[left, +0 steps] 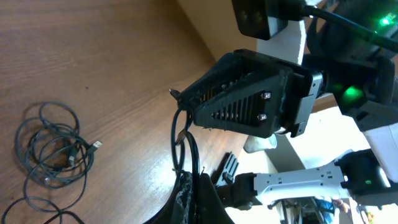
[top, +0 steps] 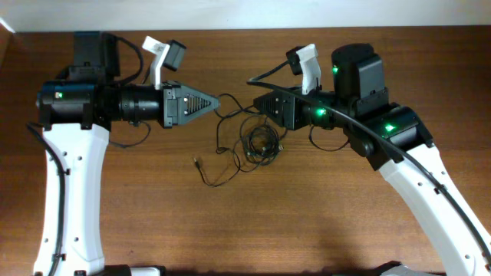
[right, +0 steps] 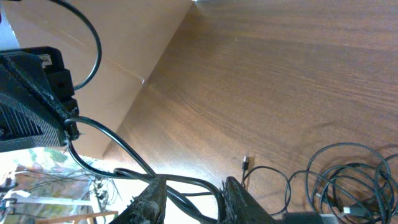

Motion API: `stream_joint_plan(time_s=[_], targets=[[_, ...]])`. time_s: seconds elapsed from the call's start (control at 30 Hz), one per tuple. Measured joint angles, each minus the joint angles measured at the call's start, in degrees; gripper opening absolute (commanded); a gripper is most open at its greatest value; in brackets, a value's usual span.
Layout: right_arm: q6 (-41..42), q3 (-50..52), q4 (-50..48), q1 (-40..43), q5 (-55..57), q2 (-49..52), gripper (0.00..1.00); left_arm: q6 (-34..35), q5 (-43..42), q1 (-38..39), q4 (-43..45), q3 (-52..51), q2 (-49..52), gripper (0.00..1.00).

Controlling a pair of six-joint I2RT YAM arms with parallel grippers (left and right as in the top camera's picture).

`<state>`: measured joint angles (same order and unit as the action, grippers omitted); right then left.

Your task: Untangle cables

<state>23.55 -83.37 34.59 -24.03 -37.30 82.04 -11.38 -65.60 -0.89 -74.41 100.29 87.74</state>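
A brown wooden table (top: 307,222) runs under a pale wall strip (top: 245,14) at the top of the frame. The cables (top: 261,142) lie as a loose knotted coil just right of centre. One plug end trails to the lower left, and one strand leads up to the grippers. The left gripper (top: 212,103) is pressed together on that strand. The right gripper (right: 193,186) stands part-way spread, with the strand crossing its gap and no clear pinch. The step in hand looks like drawing one cord free. Next, the right jaws probably need to clamp the strand, or drop to the coil, before the arms pull apart. Both arms reach level inward from the upper sides, tips nearly facing.
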Motion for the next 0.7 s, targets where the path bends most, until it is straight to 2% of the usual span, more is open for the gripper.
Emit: stream_joint_plan(time_s=[0.07,0.2,0.47,0.5,0.57,0.7], targets=[[0.0,0.0,0.8,0.0,-0.3,0.0,0.30,-0.2,0.0,0.5,0.0,0.0,0.0,0.00],[0.0,0.0,2.5,0.0,-0.3,0.0,0.19,-0.7,0.0,0.6,0.0,0.0,0.0,0.00],[0.0,0.0,4.0,0.0,-0.3,0.0,0.19,-1.0,0.0,0.6,0.0,0.0,0.0,0.00],[0.0,0.0,4.5,0.0,-0.3,0.0,0.16,-1.1,0.0,0.6,0.0,0.0,0.0,0.00],[0.0,0.0,4.9,0.0,-0.3,0.0,0.04,-1.1,0.0,0.6,0.1,0.0,0.0,0.00],[-0.2,0.0,5.4,0.0,-0.4,0.0,0.04,-1.1,0.0,0.6,0.2,0.0,0.0,0.00]])
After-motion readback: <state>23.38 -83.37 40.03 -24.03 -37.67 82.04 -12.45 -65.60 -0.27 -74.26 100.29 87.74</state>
